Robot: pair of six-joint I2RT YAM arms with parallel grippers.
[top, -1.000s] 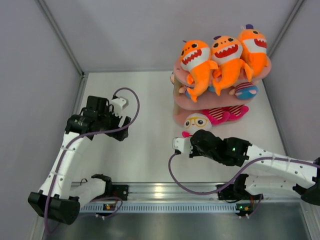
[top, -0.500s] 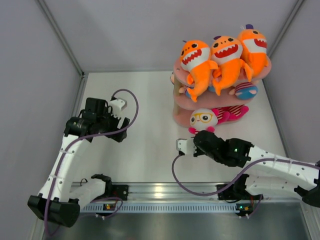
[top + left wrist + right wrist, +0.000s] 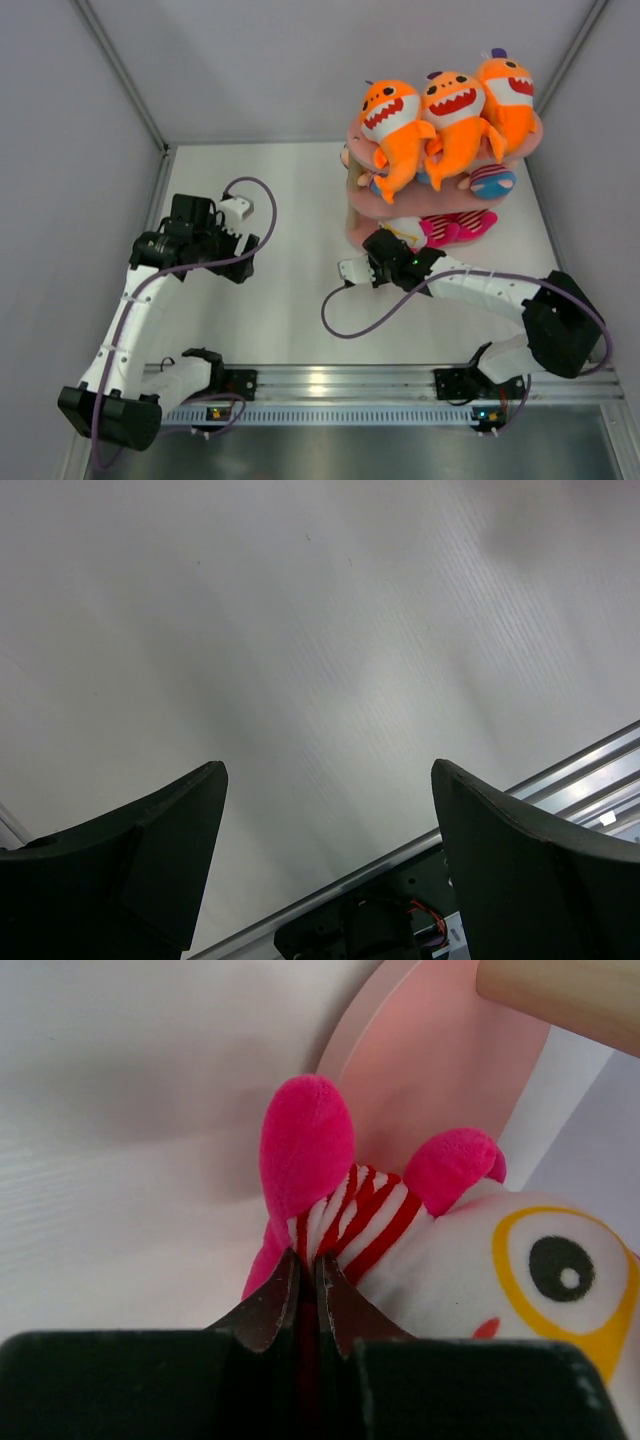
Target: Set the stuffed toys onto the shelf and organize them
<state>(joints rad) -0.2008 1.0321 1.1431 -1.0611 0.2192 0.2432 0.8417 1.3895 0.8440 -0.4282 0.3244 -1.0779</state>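
1. The right gripper (image 3: pixel 310 1285) pinches the red-and-white fabric of the striped doll (image 3: pixel 365 1220), which lies at the near-left end of the bottom board of the shelf (image 3: pixel 425 205).
2. The left gripper (image 3: pixel 325 775) is spread and holds nothing, above the bare surface (image 3: pixel 300 630), well left of the shelf.
3. Three orange sharks (image 3: pixel 455 110) sit on the top board.
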